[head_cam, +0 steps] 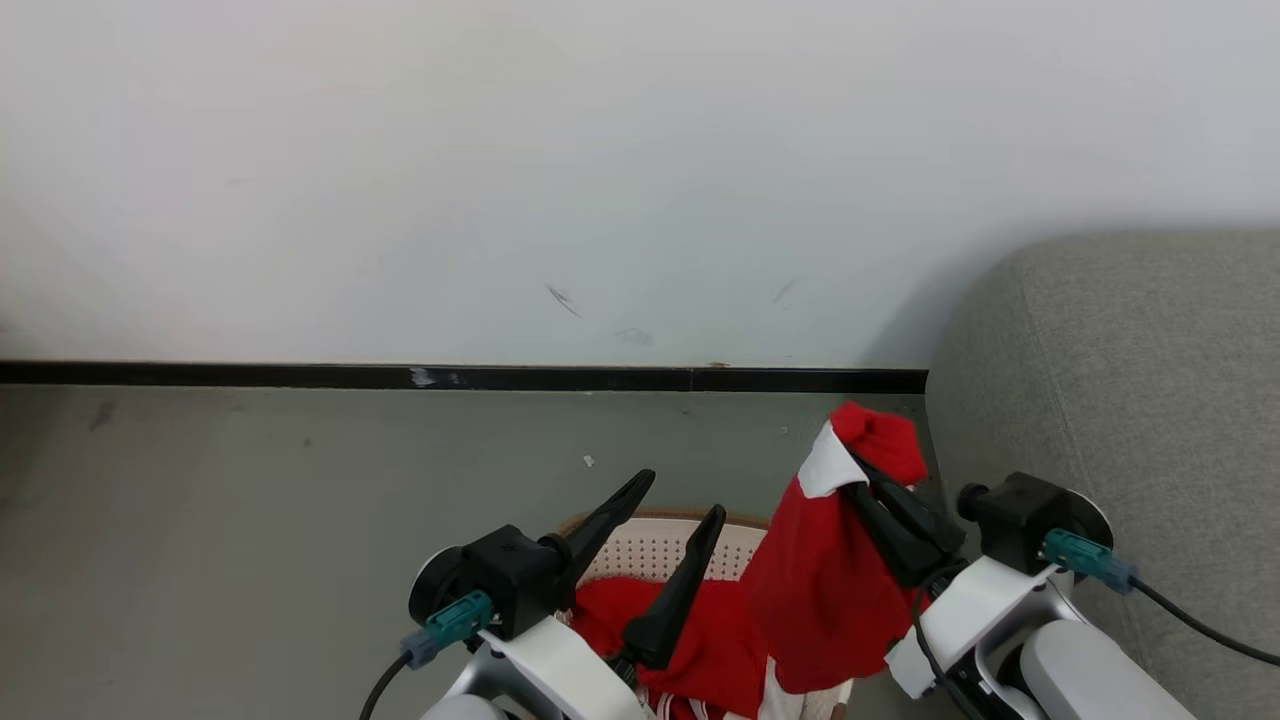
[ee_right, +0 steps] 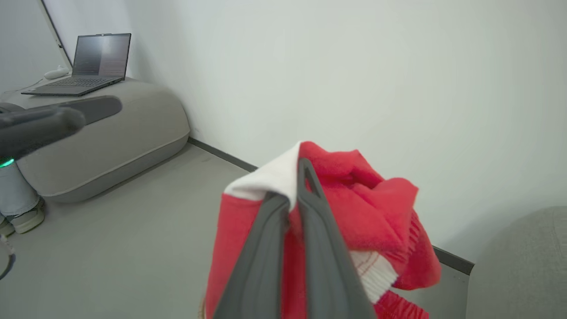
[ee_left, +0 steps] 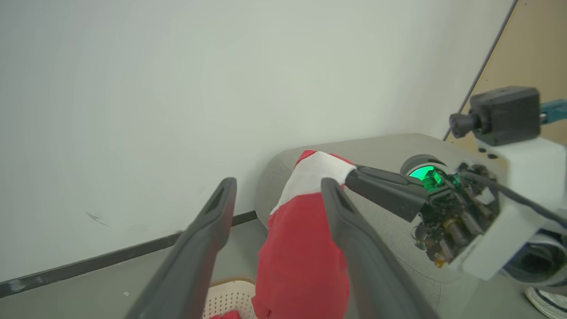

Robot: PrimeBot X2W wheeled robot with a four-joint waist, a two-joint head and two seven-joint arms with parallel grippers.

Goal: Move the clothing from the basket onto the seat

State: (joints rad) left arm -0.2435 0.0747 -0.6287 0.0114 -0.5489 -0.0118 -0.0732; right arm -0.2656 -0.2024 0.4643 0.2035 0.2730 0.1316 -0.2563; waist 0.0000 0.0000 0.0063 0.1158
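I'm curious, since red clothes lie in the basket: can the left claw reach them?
Probably yes. The left claw hangs open above the basket, with nothing between it and the clothes. The garment in the right claw hangs off to the side.

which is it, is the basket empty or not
Not empty: red clothing lies inside the basket in the head view.

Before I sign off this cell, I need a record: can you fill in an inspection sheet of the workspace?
Surface: grey floor, scuffed.
Job's things: clothing hangs from right gripper; more red fabric in basket; seat at right.
Clutter: laptop on grey pouffe; a person's shoe.
Grippers: left gripper open, holding nothing; right gripper shut on clothing.
Cables: black cable at each wrist.
Surroundings: white wall, black skirting.
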